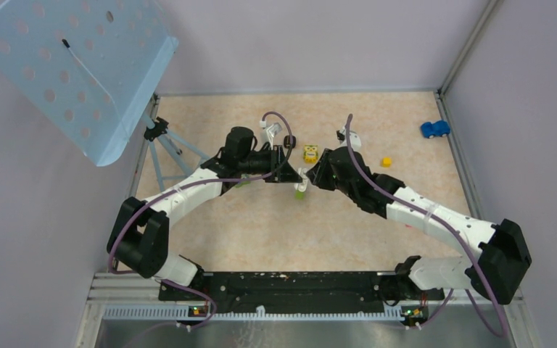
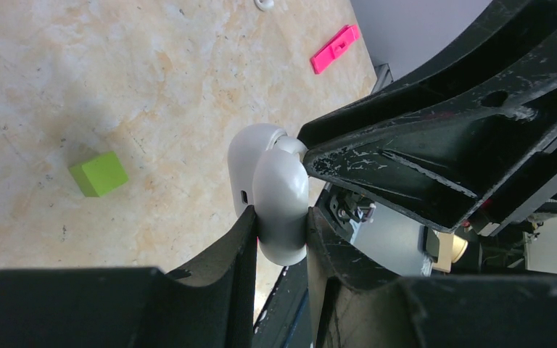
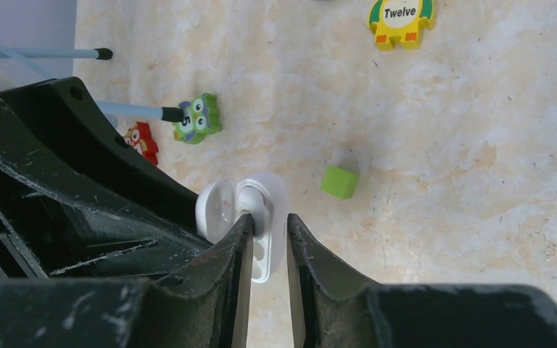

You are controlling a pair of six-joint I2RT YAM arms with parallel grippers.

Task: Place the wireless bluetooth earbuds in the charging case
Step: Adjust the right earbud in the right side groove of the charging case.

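My left gripper (image 2: pixel 281 214) is shut on the white charging case (image 2: pixel 270 181) and holds it above the table at mid-scene (image 1: pixel 301 176). In the right wrist view the case (image 3: pixel 265 239) is open, with its lid (image 3: pixel 216 210) swung to the left. A small rounded white piece (image 3: pixel 252 197) sits in its top socket; I cannot tell whether it is an earbud. My right gripper (image 3: pixel 270 217) is open by a narrow gap right at the case, and its left fingertip touches that piece. The edge of the case lies between its jaws. A green cube (image 3: pixel 340 181) rests on the table below.
A yellow "Twelve" toy (image 3: pixel 400 20), a green owl (image 3: pixel 197 118) and a red figure (image 3: pixel 141 141) lie nearby. A pink piece (image 2: pixel 335 48), a yellow cube (image 1: pixel 386 162) and a blue car (image 1: pixel 434 129) sit to the right. A blue perforated panel (image 1: pixel 72 72) stands on a tripod at the back left.
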